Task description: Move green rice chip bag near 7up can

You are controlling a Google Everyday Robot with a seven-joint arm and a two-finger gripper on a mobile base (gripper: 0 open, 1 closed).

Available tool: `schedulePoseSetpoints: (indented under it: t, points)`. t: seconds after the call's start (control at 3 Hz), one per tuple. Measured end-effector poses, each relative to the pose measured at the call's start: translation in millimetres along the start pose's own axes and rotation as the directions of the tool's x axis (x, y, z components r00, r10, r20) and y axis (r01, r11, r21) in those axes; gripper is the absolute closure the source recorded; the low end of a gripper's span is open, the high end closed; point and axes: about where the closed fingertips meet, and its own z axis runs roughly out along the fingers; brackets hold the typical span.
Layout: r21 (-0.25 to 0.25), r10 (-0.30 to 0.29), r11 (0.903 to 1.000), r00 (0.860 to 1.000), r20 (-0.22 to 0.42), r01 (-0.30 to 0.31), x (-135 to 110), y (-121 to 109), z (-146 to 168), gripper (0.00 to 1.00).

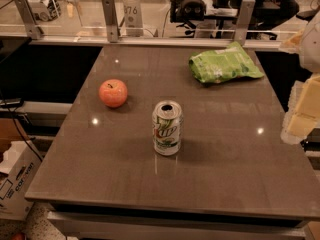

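The green rice chip bag (224, 64) lies crinkled at the far right of the brown table (240, 154). The 7up can (167, 128) stands upright near the table's middle, its top opened, well in front of and to the left of the bag. My gripper (306, 109) shows only as pale parts at the right edge of the view, beyond the table's right side. It is apart from both the bag and the can and touches neither.
An orange-red apple (113, 93) sits on the left part of the table, left of the can. A rail with metal posts (110, 19) runs along the far edge. A cardboard box (15, 179) stands on the floor at the left.
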Motion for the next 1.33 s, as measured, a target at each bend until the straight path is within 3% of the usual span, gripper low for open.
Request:
schedulePoseSetpoints:
  t: [0.67, 1.0, 1.33]
  points:
    - [0.018, 0.005, 0.9998, 1.0, 0.016, -0.005, -7.3, -11.1, 4.1, 0.0]
    - [0.046, 0.006, 0.9989, 0.999, 0.031, -0.008, -14.7, -33.4, 24.1, 0.0]
    - [0.075, 0.041, 0.9961, 0.996, 0.083, -0.047, -19.1, -68.2, 46.2, 0.0]
